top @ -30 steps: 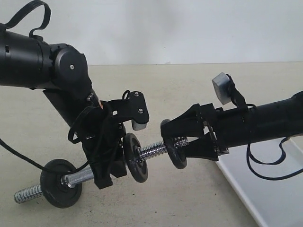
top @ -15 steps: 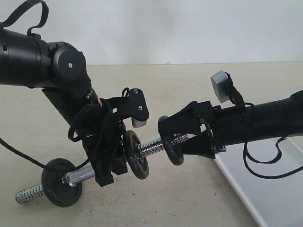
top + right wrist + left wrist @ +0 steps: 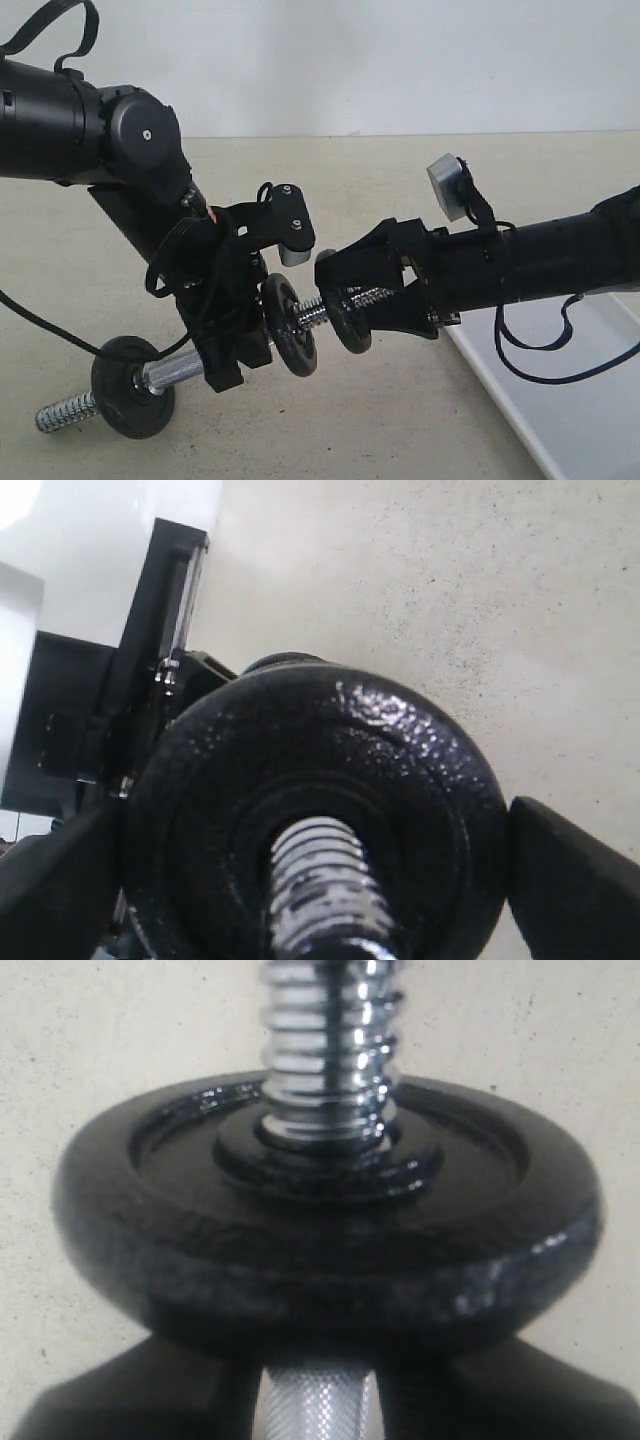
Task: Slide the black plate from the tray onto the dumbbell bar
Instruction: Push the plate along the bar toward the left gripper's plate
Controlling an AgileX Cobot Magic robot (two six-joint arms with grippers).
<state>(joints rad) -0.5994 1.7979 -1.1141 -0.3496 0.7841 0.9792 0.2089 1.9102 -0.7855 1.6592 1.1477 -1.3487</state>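
The right claw grasps the small round black cast-iron plate between its jaws, threaded onto the screw end of the shiny chrome dumbbell bar. The left claw is clenched on that bar's middle.

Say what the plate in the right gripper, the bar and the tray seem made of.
The plate: likely cast iron, black, pebbled surface with glossy glints. The bar: steel, probably chromed; mirror-bright threads, knurled middle. The tray: glossy white, plastic or enamel; cannot tell.
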